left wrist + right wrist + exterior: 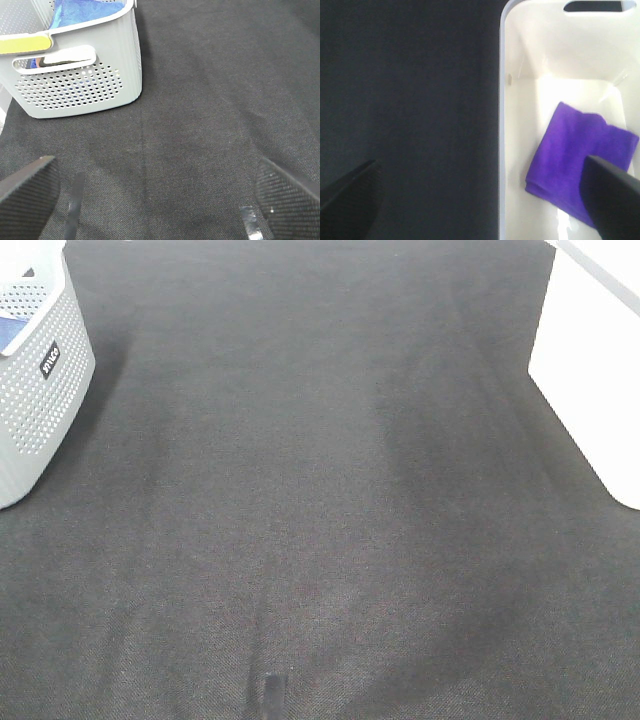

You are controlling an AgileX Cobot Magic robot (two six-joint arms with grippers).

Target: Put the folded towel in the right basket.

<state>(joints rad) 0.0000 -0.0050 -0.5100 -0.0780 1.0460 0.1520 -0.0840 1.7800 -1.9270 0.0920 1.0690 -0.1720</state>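
A folded purple towel [580, 170] lies flat on the floor of the white right basket [520, 125]. That basket shows as a white block at the right edge of the high view [590, 370]. My right gripper [485, 200] is open and empty, one finger over the dark cloth and the other over the basket above the towel. My left gripper [155, 195] is open and empty over the dark cloth, in front of the grey left basket [80, 85]. Neither gripper shows in the high view.
The grey perforated left basket [40, 380] stands at the far left and holds a blue cloth [82, 11] and has a yellow strip on its rim. A dark cloth [320, 500] covers the table between the baskets.
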